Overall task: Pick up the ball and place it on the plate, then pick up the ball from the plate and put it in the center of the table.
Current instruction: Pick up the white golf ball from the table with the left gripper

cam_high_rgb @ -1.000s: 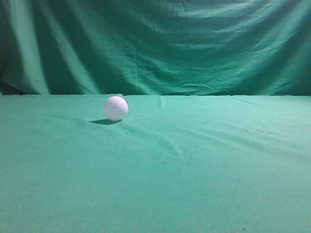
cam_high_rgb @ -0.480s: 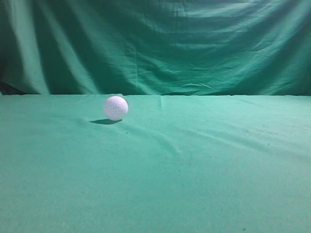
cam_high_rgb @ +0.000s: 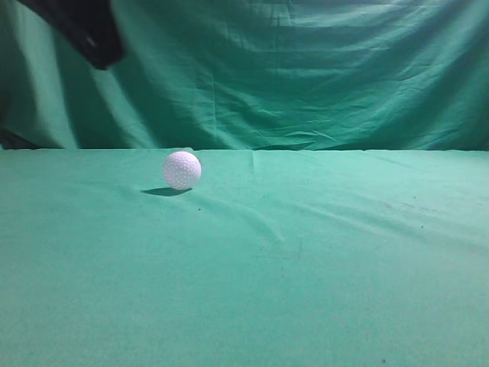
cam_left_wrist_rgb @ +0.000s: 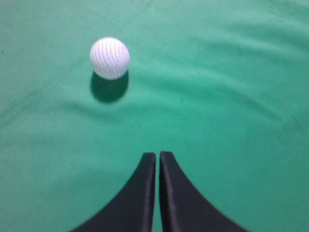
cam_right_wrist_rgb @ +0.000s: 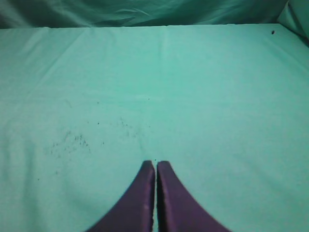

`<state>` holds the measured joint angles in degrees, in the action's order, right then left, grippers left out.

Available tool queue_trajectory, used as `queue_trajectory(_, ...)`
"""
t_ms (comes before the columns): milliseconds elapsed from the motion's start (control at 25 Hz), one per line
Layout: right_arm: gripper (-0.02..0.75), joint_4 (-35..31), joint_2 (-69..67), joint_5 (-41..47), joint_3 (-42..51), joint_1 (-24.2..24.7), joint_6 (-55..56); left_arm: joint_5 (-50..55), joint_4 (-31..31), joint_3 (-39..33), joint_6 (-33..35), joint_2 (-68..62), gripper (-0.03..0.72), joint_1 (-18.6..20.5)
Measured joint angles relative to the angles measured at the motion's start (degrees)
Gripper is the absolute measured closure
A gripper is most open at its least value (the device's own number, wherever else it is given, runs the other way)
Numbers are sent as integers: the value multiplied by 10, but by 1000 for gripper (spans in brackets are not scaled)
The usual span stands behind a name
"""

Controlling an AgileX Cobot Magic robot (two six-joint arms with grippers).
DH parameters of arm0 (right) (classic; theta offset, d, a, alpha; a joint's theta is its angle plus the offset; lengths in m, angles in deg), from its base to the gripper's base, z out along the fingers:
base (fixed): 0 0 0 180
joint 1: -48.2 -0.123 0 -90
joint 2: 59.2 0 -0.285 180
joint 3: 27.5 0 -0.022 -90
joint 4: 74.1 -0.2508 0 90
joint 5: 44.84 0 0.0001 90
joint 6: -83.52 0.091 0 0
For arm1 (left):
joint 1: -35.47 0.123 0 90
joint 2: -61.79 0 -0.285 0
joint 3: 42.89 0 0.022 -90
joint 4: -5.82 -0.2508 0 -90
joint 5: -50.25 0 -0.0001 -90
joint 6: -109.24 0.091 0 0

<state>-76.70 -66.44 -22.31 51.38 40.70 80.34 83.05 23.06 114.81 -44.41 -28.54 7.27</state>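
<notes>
Since half a second ago, a dark arm section has come into the exterior view at the upper left, in front of the backdrop curtain; the ball is unmoved. It is seen resting on the table, left of centre, well apart from the arm. In the left wrist view, the left gripper is seen with fingers pressed together, holding nothing; the ball lies at about 11 o'clock from the fingertips, apart from them, on the cloth. In the right wrist view, the right gripper is likewise closed and empty, over bare cloth with dark specks at about 10 o'clock.
</notes>
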Motion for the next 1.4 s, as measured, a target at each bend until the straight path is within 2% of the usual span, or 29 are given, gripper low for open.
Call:
queue_trajectory(320,738,0,0,0,0,0,0,34,-1,149,-7,-158,688,-1)
queue_trajectory(360,738,0,0,0,0,0,0,49,-1,165,-7,-176,639,-1)
queue_trajectory(400,738,0,0,0,0,0,0,63,-1,179,-7,-193,639,-1)
queue_trajectory(640,738,0,0,0,0,0,0,89,-1,242,-8,-261,151,-1)
queue_trajectory(680,738,0,0,0,0,0,0,89,-2,250,-8,-270,87,-1)
queue_trajectory(760,738,0,0,0,0,0,0,89,-10,264,-10,-287,30,-1)
queue_trajectory(920,738,0,0,0,0,0,0,90,-49,292,-43,-322,44,-1)
queue_trajectory(960,738,0,0,0,0,0,0,90,-59,299,-56,-330,109,-1)
queue_trajectory(1120,738,0,0,0,0,0,0,96,-94,322,-85,-357,104,-1)
queue_trajectory(1400,738,0,0,0,0,0,0,105,-96,341,-93,-381,104,-1)
